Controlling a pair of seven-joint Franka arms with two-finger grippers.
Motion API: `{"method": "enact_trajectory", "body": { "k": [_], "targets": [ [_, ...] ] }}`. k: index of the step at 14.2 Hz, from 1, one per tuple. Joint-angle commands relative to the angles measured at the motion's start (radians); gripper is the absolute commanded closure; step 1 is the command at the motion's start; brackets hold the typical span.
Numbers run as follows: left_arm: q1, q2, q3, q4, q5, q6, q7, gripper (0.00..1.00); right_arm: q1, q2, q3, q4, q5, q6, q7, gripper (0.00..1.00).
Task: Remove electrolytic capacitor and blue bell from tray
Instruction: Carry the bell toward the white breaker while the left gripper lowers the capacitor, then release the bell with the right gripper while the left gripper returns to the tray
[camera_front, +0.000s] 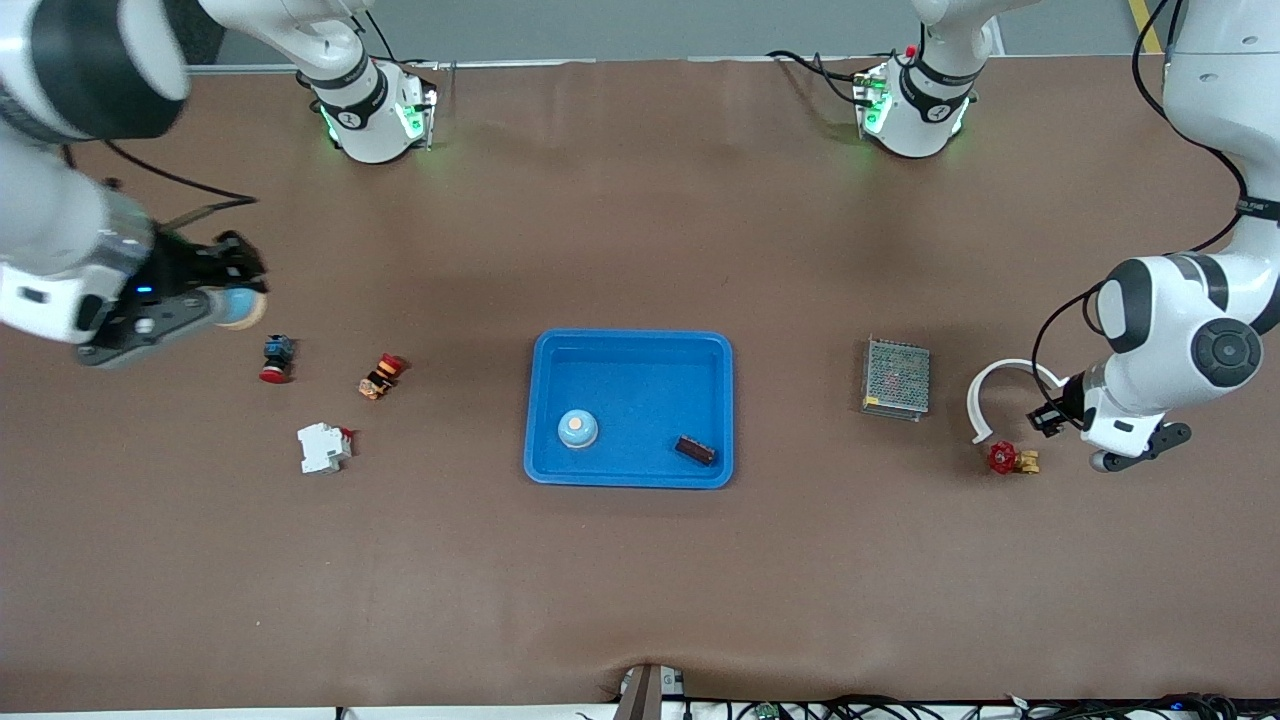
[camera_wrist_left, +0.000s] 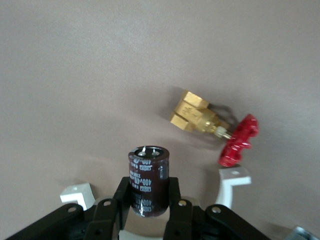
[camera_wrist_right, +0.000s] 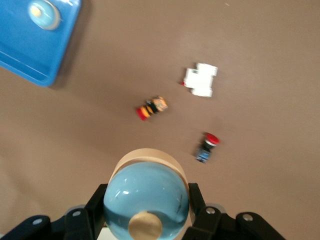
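Observation:
My left gripper (camera_front: 1048, 418) hangs over the table at the left arm's end, shut on a dark brown capacitor (camera_wrist_left: 148, 180) with white print, held upright between its black fingers (camera_wrist_left: 121, 192). My right gripper (camera_front: 236, 292) is up over the right arm's end of the table, shut on a light blue bell (camera_front: 241, 306) with a tan base and knob (camera_wrist_right: 146, 200). In the middle stands a blue tray (camera_front: 632, 345). Another light blue bell (camera_front: 577, 428) and a dark capacitor (camera_front: 695, 450) lie inside it.
A brass valve with a red handle (camera_front: 1012, 459), a white curved piece (camera_front: 985, 385) and a metal mesh box (camera_front: 896, 377) lie near the left gripper. A white breaker (camera_front: 323, 447) and two red-capped push buttons (camera_front: 380, 375) (camera_front: 277, 358) lie near the right gripper.

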Motion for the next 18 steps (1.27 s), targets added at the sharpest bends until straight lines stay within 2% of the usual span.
{"method": "enact_trajectory", "body": {
  "k": [1,6,7,8,9,10,14,16,18],
  "targets": [
    [0.020,-0.002,-0.004,-0.044,0.043,0.050,0.003,1.00,-0.096,0.000,0.024,-0.044,-0.036,0.059,-0.113,0.65],
    [0.031,0.028,-0.004,-0.055,0.046,0.061,0.003,1.00,-0.103,0.009,0.024,-0.175,-0.079,0.240,-0.121,0.64],
    [0.032,0.035,-0.004,-0.053,0.046,0.061,0.003,0.84,-0.113,0.035,0.024,-0.176,-0.094,0.273,-0.121,0.65],
    [0.031,0.040,-0.005,-0.053,0.046,0.061,0.003,0.60,-0.132,0.066,0.024,-0.169,-0.099,0.302,-0.125,0.65],
    [0.031,0.040,-0.005,-0.052,0.046,0.061,0.003,0.20,-0.148,0.101,0.025,-0.160,-0.097,0.336,-0.146,0.65],
    [0.028,0.032,-0.007,-0.052,0.046,0.059,0.000,0.00,-0.162,0.138,0.024,-0.147,-0.097,0.371,-0.180,0.64],
    [0.022,-0.038,-0.025,-0.041,0.045,0.044,-0.014,0.00,-0.187,0.268,0.025,-0.137,-0.097,0.501,-0.208,0.65],
    [0.020,-0.064,-0.068,-0.033,0.042,0.041,-0.046,0.00,-0.188,0.314,0.025,-0.135,-0.096,0.540,-0.216,0.64],
    [0.019,-0.072,-0.128,0.017,0.042,-0.022,-0.133,0.00,-0.196,0.357,0.025,-0.135,-0.096,0.590,-0.216,0.65]
  ]
}}
